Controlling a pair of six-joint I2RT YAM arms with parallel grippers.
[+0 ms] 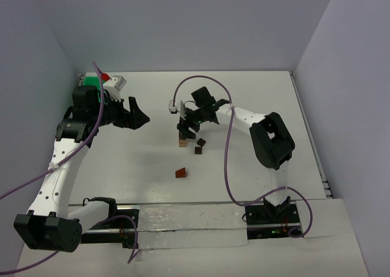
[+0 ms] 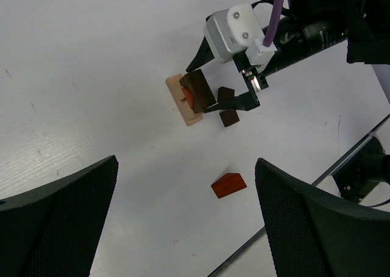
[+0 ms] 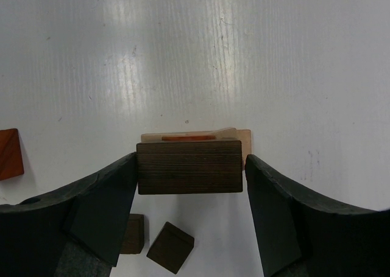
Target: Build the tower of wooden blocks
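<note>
The wood block tower stands mid-table: a light tan base, a reddish-brown piece above it, and a dark brown cuboid on top. My right gripper is astride that dark cuboid, open, with its left finger at the block's end and a thin gap at the right finger. Two small dark cubes lie just beside the stack. A reddish-brown wedge lies alone nearer the arms. My left gripper hovers wide open to the left, holding nothing.
A bright green tray sits at the table's far left corner behind the left arm. A purple cable loops over the right arm. The metal rail runs along the near edge.
</note>
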